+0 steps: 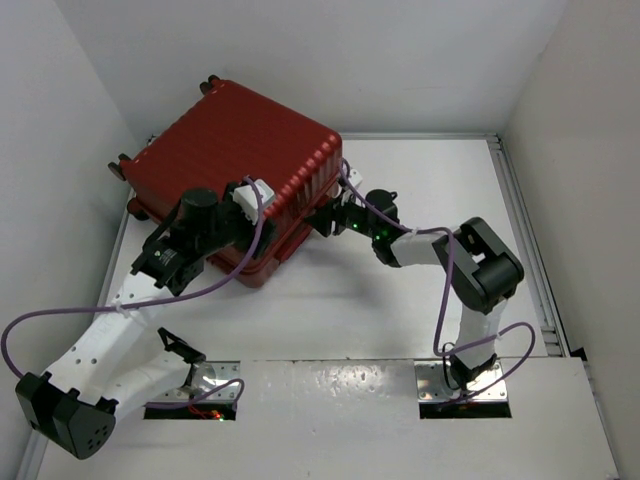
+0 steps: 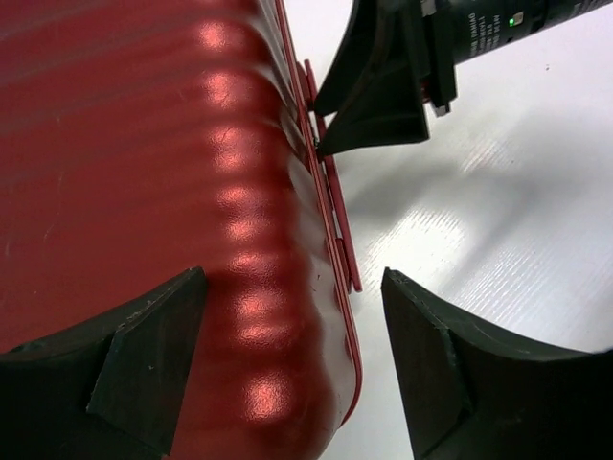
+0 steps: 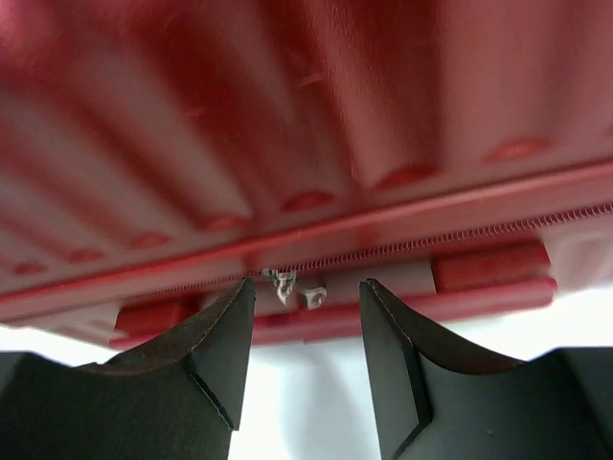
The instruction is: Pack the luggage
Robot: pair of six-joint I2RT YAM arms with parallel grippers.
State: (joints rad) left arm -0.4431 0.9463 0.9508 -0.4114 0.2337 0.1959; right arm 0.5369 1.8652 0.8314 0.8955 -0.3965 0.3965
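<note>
The luggage (image 1: pixel 240 160) is a red ribbed hard-shell suitcase lying closed and flat at the back left of the white table. My left gripper (image 1: pixel 262 222) stands open over its near right corner; in the left wrist view the left gripper (image 2: pixel 292 278) has one finger over the shell (image 2: pixel 144 144) and the other over the table. My right gripper (image 1: pixel 318 218) meets the suitcase's right side at the seam. In the right wrist view the right gripper (image 3: pixel 308 285) is open, with the small metal zipper pull (image 3: pixel 297 287) between its tips, unclamped, below the zipper teeth (image 3: pixel 460 240).
White enclosure walls stand close behind and left of the suitcase. A metal rail (image 1: pixel 522 230) runs along the table's right edge. Purple cables (image 1: pixel 60 315) loop off both arms. Bare white table (image 1: pixel 330 310) lies between the suitcase and the arm bases.
</note>
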